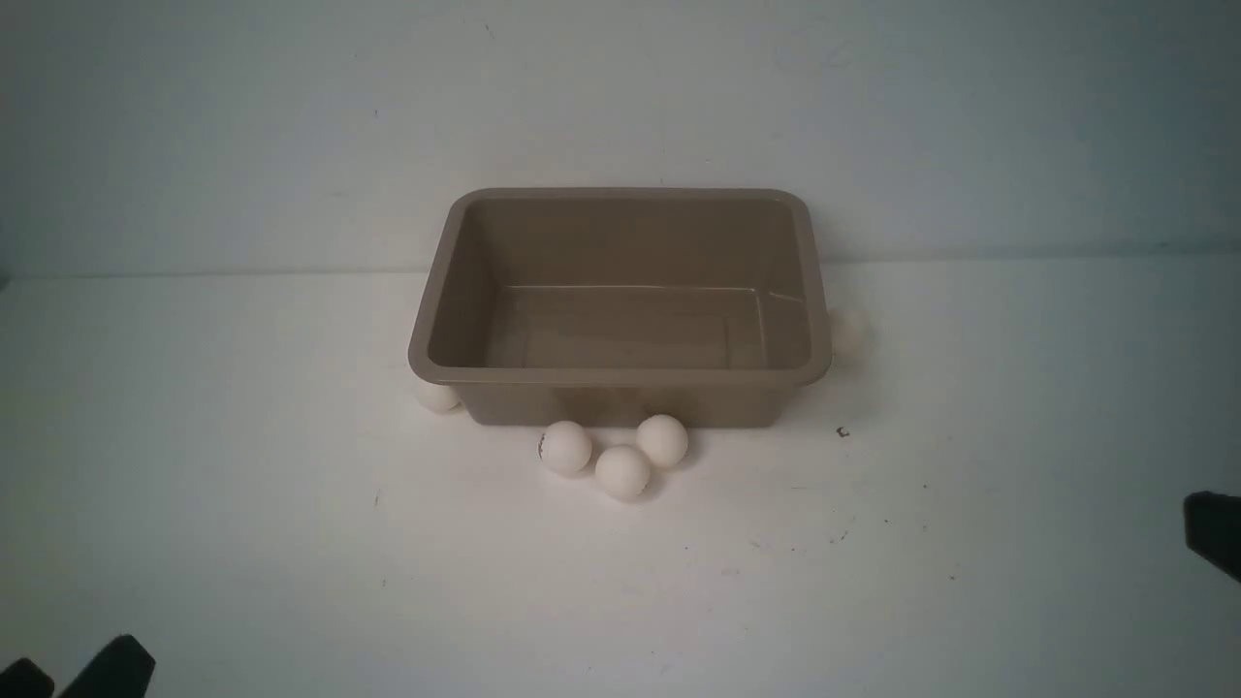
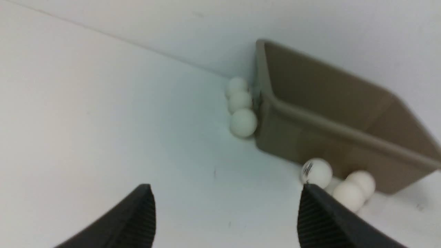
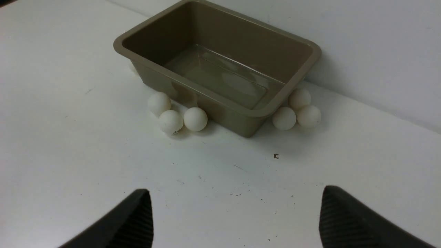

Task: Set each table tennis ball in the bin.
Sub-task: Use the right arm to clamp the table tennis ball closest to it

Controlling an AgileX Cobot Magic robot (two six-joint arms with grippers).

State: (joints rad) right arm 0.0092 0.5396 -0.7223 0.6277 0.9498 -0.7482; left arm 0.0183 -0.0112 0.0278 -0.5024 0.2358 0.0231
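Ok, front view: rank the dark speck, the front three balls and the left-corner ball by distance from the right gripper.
From the right gripper:
1. Dark speck, on the table off the bin's right front corner.
2. Front three balls, along its front wall.
3. Left-corner ball, farthest left.

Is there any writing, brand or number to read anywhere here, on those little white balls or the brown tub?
No text can be read anywhere.
Dark printed mark on one table tennis ball: too small and blurred to read.
Bin: no label or lettering shows.
Dark speck on the table: too small to tell if it is a character.
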